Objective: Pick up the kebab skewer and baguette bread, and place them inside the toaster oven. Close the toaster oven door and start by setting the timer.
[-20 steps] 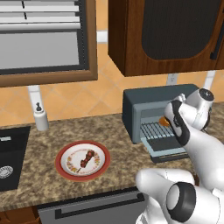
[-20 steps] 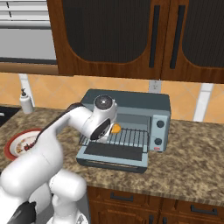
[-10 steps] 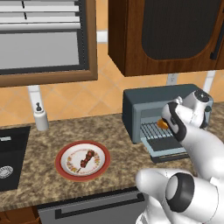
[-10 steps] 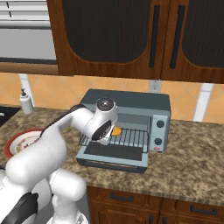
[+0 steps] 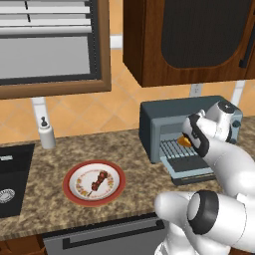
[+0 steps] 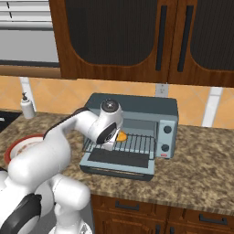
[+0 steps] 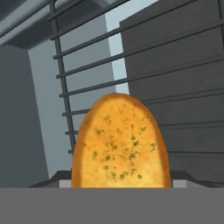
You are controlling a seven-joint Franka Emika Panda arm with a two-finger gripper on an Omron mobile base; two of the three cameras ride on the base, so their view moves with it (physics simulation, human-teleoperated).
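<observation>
The blue-grey toaster oven (image 5: 162, 118) (image 6: 137, 106) stands on the counter with its door (image 5: 193, 172) (image 6: 118, 160) dropped open. My gripper (image 5: 189, 139) (image 6: 117, 137) reaches into the oven mouth, shut on the golden-orange baguette bread (image 5: 185, 142) (image 6: 122, 136) (image 7: 120, 146). In the hand view the bread rises close in front of the wire rack (image 7: 144, 74) with its lower part behind the grey fingers. The kebab skewer (image 5: 99, 180) lies on a red-rimmed plate (image 5: 74, 191) left of the oven, far from the gripper.
Two knobs (image 6: 166, 138) sit on the oven's right side. A soap dispenser (image 5: 46, 133) stands by the wall, and a dark sink (image 5: 10, 184) is at the far left. Dark wood cabinets (image 6: 137, 36) hang above the oven.
The hand has pushed slightly deeper toward the oven's rack, carrying the baguette with it. The plate and skewer have stayed put.
</observation>
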